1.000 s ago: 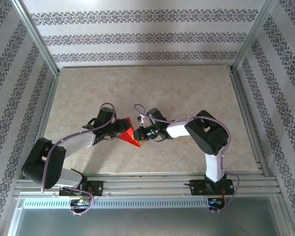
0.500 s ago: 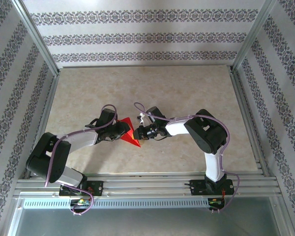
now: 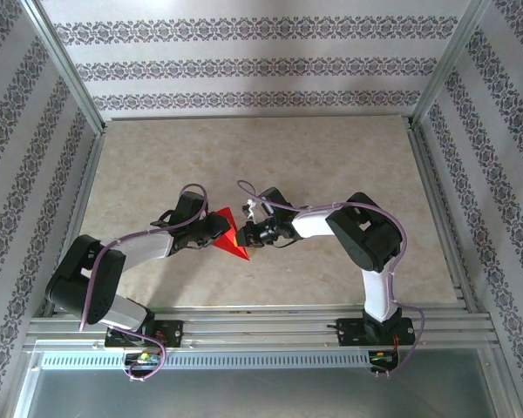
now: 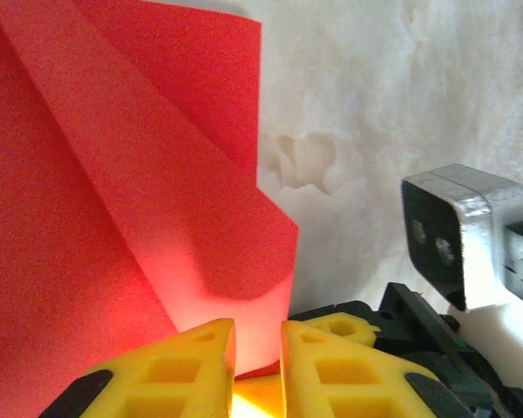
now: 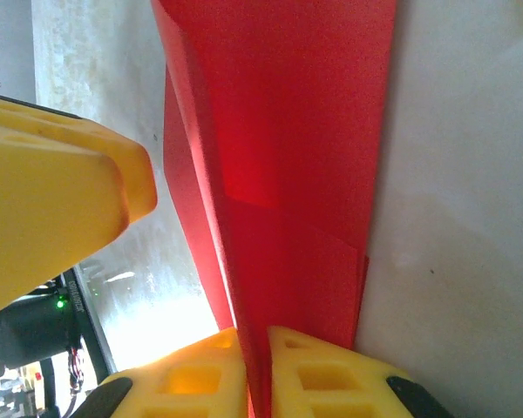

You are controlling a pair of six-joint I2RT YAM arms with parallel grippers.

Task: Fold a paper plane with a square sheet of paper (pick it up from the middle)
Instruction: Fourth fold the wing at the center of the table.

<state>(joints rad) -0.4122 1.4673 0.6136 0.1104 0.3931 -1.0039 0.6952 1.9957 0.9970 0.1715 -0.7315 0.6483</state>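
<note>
Two grippers meet at one very light thing: the red paper (image 3: 230, 237), folded into a layered triangle, stands between them over the table (image 3: 288, 157). Whether its tip touches the surface I cannot tell. The right gripper (image 5: 254, 376) has its jaws pressed together on the paper's edge, and the layers run straight out ahead of the pinch. The left gripper (image 4: 258, 353) has its jaws nearly together, with a curled flap dipping into the slim gap; I cannot tell whether they bite it yet. From the soft curve ahead of the left jaws and the light glowing through it, I judge the sheet nearly weightless and limp. It would be quick to take a crease, easy to tear under a hard pull, and smooth enough to slip from a shallow pinch. The safest hold is deep over a folded edge where layers stack, not on a loose flap. Beyond both pairs of jaws there is open table, and the frame rails (image 3: 427, 174) sit well apart. The grippers themselves are just beside each other and could knock.
</note>
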